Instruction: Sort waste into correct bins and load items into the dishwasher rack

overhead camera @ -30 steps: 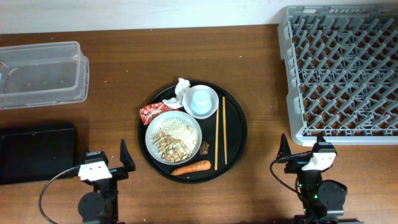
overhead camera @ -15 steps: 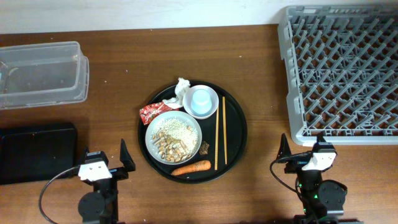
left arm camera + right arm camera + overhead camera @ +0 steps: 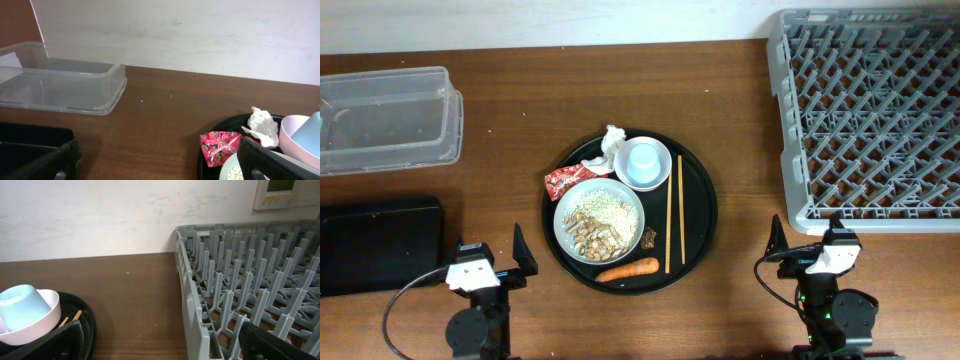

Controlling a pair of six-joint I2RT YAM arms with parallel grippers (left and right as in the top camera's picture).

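Observation:
A white plate (image 3: 561, 222) of rice and beige scraps (image 3: 598, 224) sits on a round black tray (image 3: 696, 200). Around it lie a carrot (image 3: 628, 269), a small dark scrap (image 3: 648, 237), white tissue (image 3: 611, 147), a red wrapper (image 3: 562, 181) and two chopsticks (image 3: 672, 225). A light-blue cup (image 3: 644, 161) stands in the white bowl (image 3: 666, 173). The grey rack (image 3: 782, 130) fills the back right. My left gripper (image 3: 490, 252) and right gripper (image 3: 807, 240) stand open and empty at the front edge. The wrapper (image 3: 217, 147) shows near the left gripper's right finger.
A clear plastic tub (image 3: 380, 125) stands at the back left, and a shallow black tray (image 3: 380, 245) lies in front of it, just left of my left gripper. The rack's near corner (image 3: 192, 300) rises close ahead of my right gripper. A pale wall runs along the table's back.

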